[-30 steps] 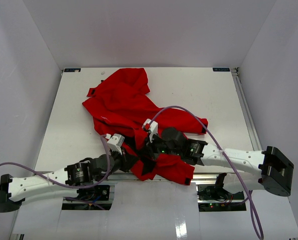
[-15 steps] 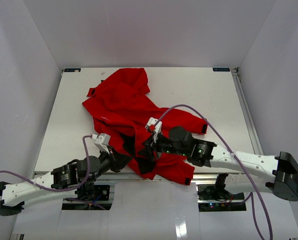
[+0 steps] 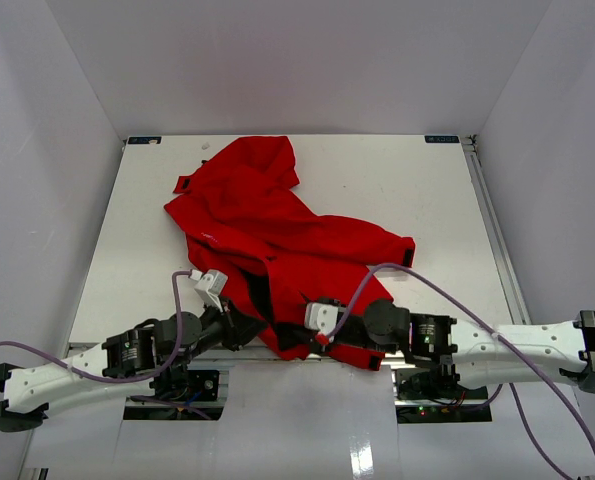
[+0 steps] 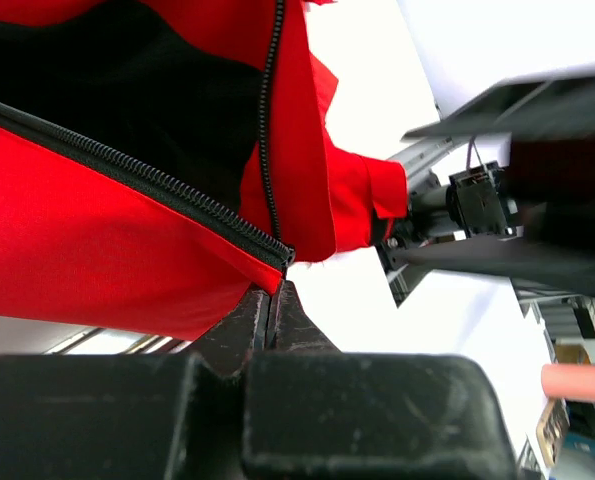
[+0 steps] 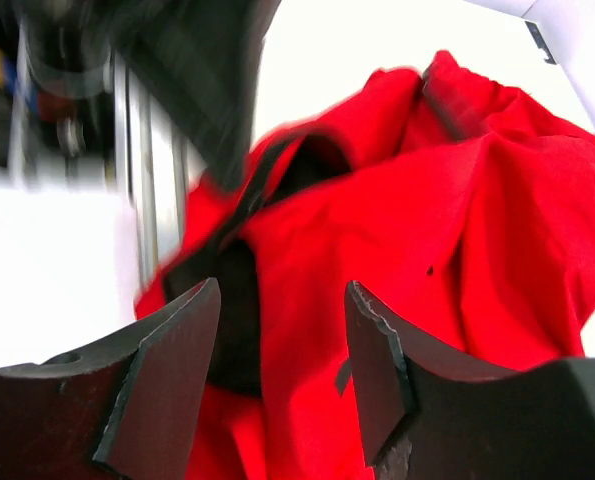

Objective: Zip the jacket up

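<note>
Currently | jacket (image 3: 267,230): crumpled on tabletop (image 3: 427,190), centre-left, hem at near edge, front open, black lining exposed | zipper (image 4: 157,185): two tooth rows meet at lower end, apart above it | left end effector (image 4: 274,292): closed, pinching jacket hem at zipper's lower end | right end effector (image 5: 282,330): fingers spread, gripping nothing, over red fabric.

A white table (image 3: 432,195) stands between plain white walls (image 3: 277,60).

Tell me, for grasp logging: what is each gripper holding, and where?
The left gripper pinches the jacket at the bottom end of its zipper; the right gripper is open, empty.
</note>
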